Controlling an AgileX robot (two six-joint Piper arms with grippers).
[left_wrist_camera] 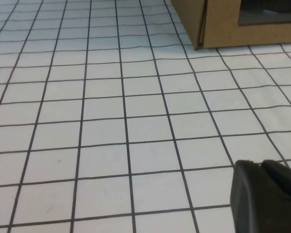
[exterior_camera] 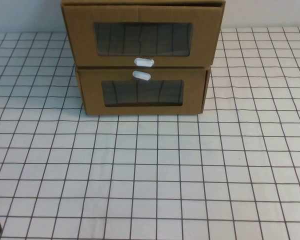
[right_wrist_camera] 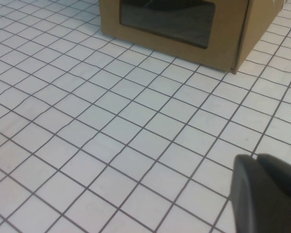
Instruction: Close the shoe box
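Up top, brown windowed shoe box; left gripper, right gripper low over tablecloth, grip unreadable.

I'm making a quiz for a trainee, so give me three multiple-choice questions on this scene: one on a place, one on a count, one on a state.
1. Where is the box with the tab below its window? A on the other box; B beneath it; C beside it.
2. How many white tabs show? A one; B two; C four.
3. How do the grippers stand to the boxes? A both apart; B left touching; C right gripping a tab.

1 A: the shoe box sits on the narrower box.
2 B: an upper tab and a lower tab.
3 A: the left gripper and right gripper hang over the table, short of the boxes.
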